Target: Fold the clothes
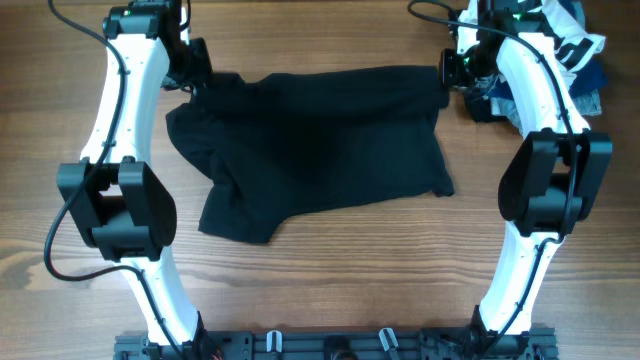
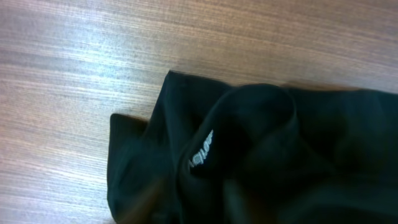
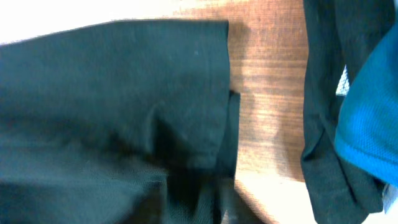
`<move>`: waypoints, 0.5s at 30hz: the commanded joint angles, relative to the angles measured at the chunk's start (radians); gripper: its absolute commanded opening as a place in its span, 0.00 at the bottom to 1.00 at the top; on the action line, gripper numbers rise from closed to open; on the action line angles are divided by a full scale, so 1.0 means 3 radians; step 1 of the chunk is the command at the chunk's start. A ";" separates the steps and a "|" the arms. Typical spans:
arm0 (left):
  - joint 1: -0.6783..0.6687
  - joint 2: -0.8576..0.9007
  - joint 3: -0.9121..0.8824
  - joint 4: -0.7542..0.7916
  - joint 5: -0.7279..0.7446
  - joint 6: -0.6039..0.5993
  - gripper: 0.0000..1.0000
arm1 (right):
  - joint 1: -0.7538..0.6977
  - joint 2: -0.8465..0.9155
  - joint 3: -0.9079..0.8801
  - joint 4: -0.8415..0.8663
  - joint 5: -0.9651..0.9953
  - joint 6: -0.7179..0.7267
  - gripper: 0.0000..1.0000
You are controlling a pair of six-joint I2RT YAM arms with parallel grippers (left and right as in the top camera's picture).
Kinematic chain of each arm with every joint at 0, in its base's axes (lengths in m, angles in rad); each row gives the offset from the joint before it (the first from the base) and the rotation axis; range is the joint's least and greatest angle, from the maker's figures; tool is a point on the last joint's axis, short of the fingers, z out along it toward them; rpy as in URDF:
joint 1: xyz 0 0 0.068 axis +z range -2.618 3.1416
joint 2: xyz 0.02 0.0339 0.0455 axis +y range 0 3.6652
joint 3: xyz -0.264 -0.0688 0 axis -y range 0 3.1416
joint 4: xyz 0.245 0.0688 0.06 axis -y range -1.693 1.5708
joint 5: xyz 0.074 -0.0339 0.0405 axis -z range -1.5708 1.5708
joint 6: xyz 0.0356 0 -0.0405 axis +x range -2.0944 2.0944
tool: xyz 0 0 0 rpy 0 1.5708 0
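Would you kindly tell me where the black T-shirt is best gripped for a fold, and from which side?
Probably by the two far corners of the black T-shirt, coming from the far side: that edge lies straightest, and the left end effector and right end effector sit by one corner each. The near edge is bunched.

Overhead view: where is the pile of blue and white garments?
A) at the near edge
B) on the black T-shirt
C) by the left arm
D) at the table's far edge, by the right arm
D: the pile sits at the far edge beside the right arm, off the black T-shirt.
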 commanded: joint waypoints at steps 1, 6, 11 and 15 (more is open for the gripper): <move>0.0008 0.0045 -0.0104 -0.0048 -0.0008 -0.0020 0.69 | -0.0010 -0.0015 -0.0022 -0.0066 0.0053 0.0004 0.56; 0.0015 -0.0018 -0.0076 -0.0071 -0.0010 -0.0008 0.74 | -0.0011 -0.0067 0.0005 -0.0116 -0.0107 0.0005 0.55; 0.0045 -0.0333 0.0029 -0.0136 -0.0009 -0.0023 0.82 | -0.0036 -0.0434 0.0009 -0.0195 -0.0200 0.0009 0.56; 0.0047 -0.0749 0.0033 -0.0295 -0.0006 -0.0122 0.90 | -0.0036 -0.0884 0.0009 -0.0389 -0.0198 0.0008 0.61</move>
